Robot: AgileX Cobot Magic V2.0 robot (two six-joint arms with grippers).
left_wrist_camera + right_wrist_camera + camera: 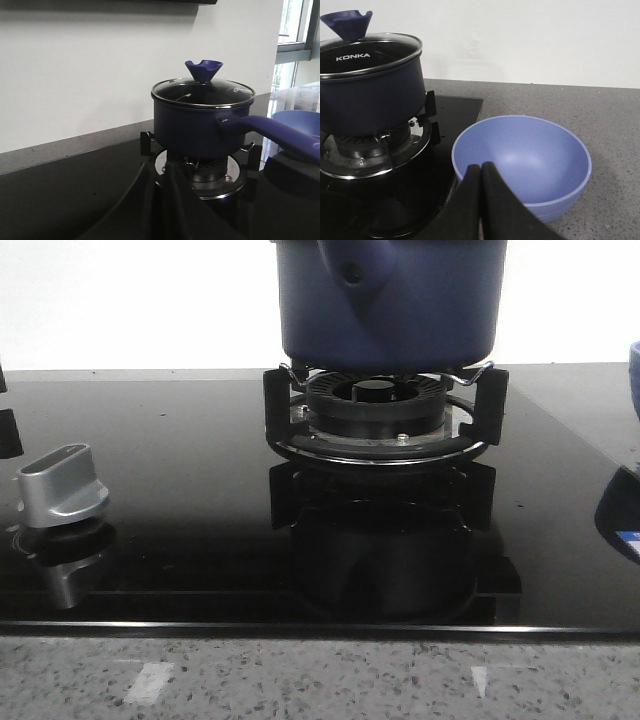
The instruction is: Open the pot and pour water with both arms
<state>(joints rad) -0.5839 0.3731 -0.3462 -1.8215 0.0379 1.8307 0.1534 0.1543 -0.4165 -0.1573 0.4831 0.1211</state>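
Observation:
The dark navy pot (390,300) stands on the gas burner (380,410); the front view shows only its lower body and handle mount. In the left wrist view the pot (190,125) carries its glass lid (202,92) with a blue knob (203,70), and its long blue handle (270,130) points right. It also shows in the right wrist view (370,100), lid on. My left gripper (164,161) is shut and empty, short of the burner. My right gripper (481,166) is shut and empty, just in front of the light-blue bowl (522,160).
A silver stove knob (62,485) sits on the black glass hob (180,540) at front left. The bowl's rim (634,365) shows at the right edge, on the grey stone counter (610,130). A white wall runs behind.

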